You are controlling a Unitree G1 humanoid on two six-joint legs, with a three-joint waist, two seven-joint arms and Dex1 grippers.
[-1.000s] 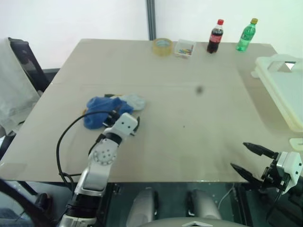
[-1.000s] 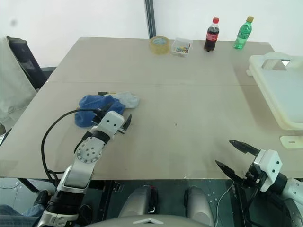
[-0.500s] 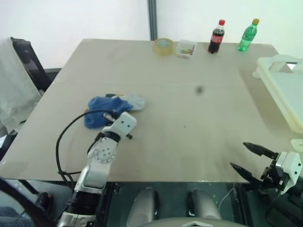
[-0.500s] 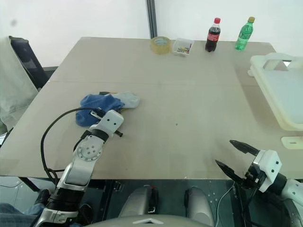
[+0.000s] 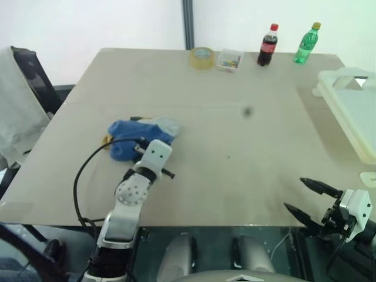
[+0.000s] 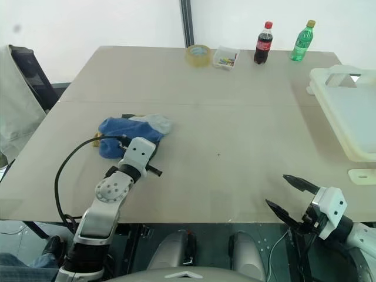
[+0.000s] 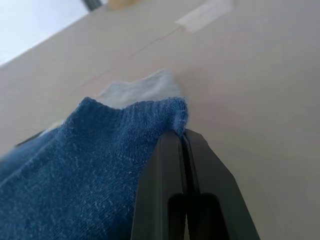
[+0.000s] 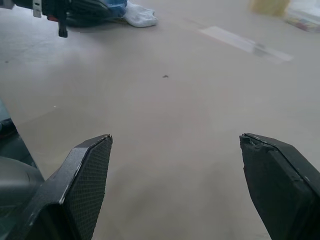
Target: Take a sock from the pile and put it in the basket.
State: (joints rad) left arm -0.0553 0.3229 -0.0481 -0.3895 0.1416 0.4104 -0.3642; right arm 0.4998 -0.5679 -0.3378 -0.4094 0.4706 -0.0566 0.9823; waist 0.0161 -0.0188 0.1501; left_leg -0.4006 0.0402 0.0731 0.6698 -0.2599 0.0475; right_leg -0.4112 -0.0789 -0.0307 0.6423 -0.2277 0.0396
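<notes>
Left gripper (image 7: 184,142) sat at the near edge of the pile (image 5: 136,136), fingers (image 7: 162,175) pressed together on the cuff edge of the blue sock (image 7: 90,165). The wrist view showed only a small fold of knit caught at the very tips; the rest of the sock lay loose on the tabletop (image 5: 235,135). A shallow pinch like that looked chosen to separate one sock from its neighbours rather than scoop several. A light grey sock (image 5: 167,124) lay just beyond the blue one, touching it, and a sliver of mustard yellow (image 5: 106,140) showed at the pile's left side. Whether the grey sock was also caught by the fingers could not be told; it seemed to lie free.

Right gripper (image 6: 291,194) hung at the near right edge of the tabletop, fingers spread wide, holding nothing. Likely parked there out of the working arm's way.

The basket (image 5: 352,111) stood at the far right edge, well apart from the pile, so the carry would have to cross most of the tabletop. Judged stage: grasp made, lift not yet made. The risk was the thin bite slipping off the cuff, or the grey sock dragging along by friction.

Along the far edge stood a tape roll (image 5: 201,57), a small clear box (image 5: 230,60), a cola bottle (image 5: 268,45) and a green bottle (image 5: 306,43), all clear of the likely path.
</notes>
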